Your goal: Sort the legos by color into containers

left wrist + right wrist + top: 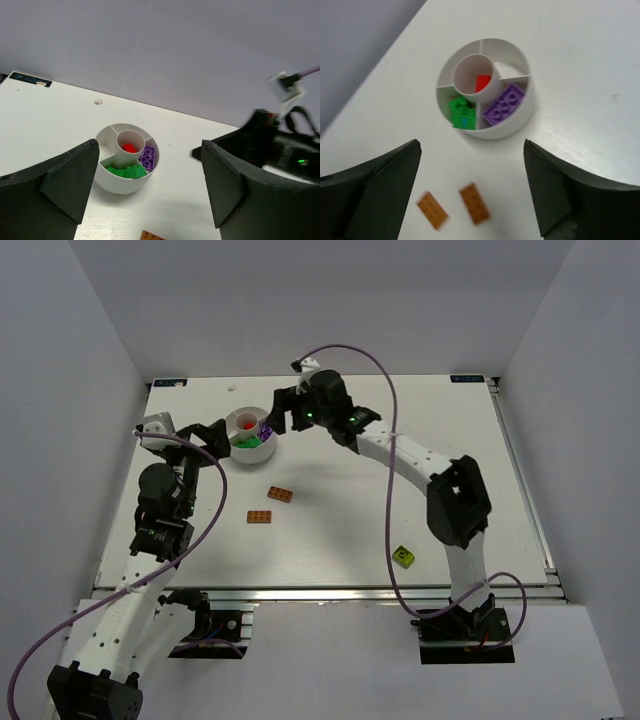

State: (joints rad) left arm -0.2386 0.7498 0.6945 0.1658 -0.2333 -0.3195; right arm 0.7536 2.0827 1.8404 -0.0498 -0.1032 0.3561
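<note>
Round white plastic dish with inner dividers [252, 435] sits at the far left of the table.

- Small red piece [482, 83]: in the dish's centre cup.
- Purple studded brick [504, 104]: in an outer compartment.
- Green bricks [461, 113]: in the outer compartment next to the purple one.
- Two flat orange studded plates [280, 494] [261, 517]: on the table on the near side of the dish, close together but apart.
- Lime-green block [403, 557]: well apart from the dish, toward the near right.

Left gripper [215, 437] is just left of the dish, jaws spread, holding nothing. Right gripper [280, 416] is just right of the dish, jaws spread wide and also empty. Its wrist view looks down on the dish and both orange plates.
</note>
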